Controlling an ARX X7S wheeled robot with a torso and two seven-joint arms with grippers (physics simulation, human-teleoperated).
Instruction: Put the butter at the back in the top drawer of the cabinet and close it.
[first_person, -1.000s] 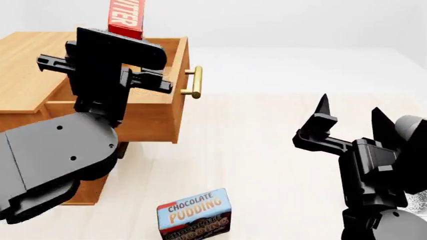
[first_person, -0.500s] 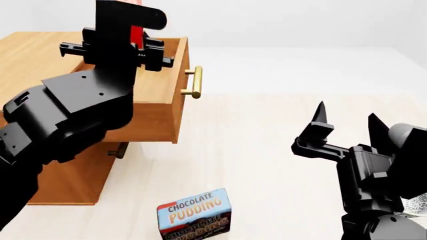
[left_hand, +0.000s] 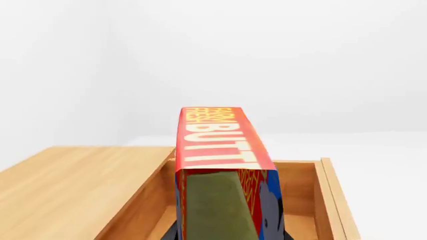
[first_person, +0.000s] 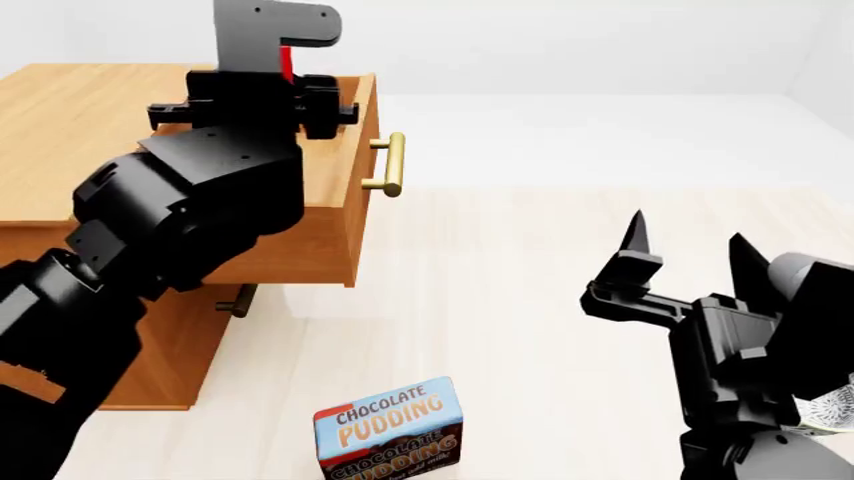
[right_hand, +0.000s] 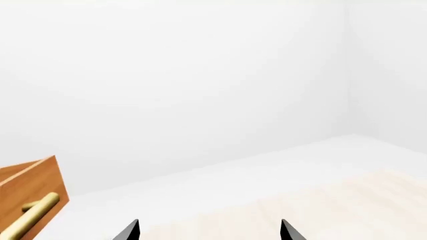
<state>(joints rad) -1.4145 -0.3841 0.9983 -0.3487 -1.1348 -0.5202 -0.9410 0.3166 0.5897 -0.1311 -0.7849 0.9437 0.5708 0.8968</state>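
Note:
My left gripper (first_person: 276, 48) is shut on the butter (left_hand: 223, 150), a red box with pale lettering and a blue patch. It holds the box above the open top drawer (left_hand: 301, 192). In the head view only a red sliver of the butter (first_person: 286, 62) shows behind the gripper. The top drawer (first_person: 334, 215) is pulled out of the honey-coloured cabinet (first_person: 54, 110), and its brass handle (first_person: 388, 165) faces right. My right gripper (first_person: 683, 250) is open and empty above the floor, far right of the cabinet; its fingertips (right_hand: 130, 231) show in the right wrist view.
A brown-and-blue chocolate pudding box (first_person: 390, 428) stands on the pale floor in front of the cabinet. The handle of a lower drawer (first_person: 238, 300) shows below the open drawer. The drawer's front corner and handle (right_hand: 35, 212) show in the right wrist view.
My left arm has swung up and over the open drawer, so the butter is now mostly hidden behind the gripper. My right gripper has sunk slightly.

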